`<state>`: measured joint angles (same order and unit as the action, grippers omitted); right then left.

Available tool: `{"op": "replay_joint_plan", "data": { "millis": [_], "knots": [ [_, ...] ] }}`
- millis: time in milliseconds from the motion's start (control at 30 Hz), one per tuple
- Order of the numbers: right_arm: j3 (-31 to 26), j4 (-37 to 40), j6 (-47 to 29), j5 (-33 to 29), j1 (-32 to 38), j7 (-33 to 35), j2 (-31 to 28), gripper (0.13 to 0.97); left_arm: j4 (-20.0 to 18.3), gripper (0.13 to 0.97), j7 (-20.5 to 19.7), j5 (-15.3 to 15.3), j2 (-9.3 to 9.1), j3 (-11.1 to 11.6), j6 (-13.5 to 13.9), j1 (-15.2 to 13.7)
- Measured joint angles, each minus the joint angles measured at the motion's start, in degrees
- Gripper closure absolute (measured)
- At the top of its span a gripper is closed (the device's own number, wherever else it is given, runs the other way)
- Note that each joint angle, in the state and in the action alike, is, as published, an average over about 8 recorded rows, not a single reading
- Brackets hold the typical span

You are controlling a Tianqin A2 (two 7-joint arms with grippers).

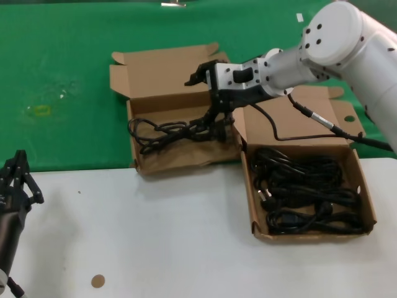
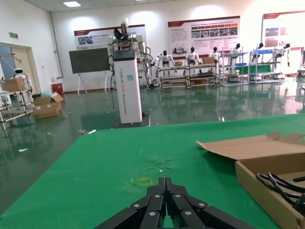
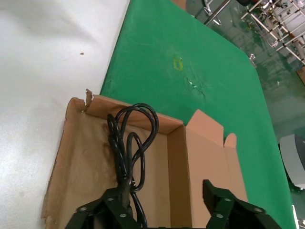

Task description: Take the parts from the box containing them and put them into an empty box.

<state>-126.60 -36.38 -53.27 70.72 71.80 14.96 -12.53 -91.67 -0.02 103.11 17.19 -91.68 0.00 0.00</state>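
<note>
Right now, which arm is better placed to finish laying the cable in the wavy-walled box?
Right. The right gripper, open, hangs over the wavy-walled brown cardboard box with the coiled black power cable below it. The left gripper sits parked at the white table's near left edge.

A white table [image 1: 186, 248] with green matting [image 1: 62, 93] carries two open cardboard boxes [image 1: 177, 155] [image 1: 310, 233].
</note>
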Motion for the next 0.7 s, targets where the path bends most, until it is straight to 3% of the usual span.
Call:
{"op": "replay_joint_plan", "data": {
  "millis": [533, 700],
  "knots": [
    [1.0, -5.0, 0.7, 0.3, -1.5, -2.8, -1.9, 0.328, 0.0, 0.939, 0.0, 0.0, 0.0, 0.0, 0.0, 0.0],
    [1.5, -5.7, 1.4, 0.7, -2.4, -3.0, -1.9, 0.261, 0.0, 0.927, 0.0, 0.0, 0.0, 0.0, 0.0, 0.0]
  ]
}}
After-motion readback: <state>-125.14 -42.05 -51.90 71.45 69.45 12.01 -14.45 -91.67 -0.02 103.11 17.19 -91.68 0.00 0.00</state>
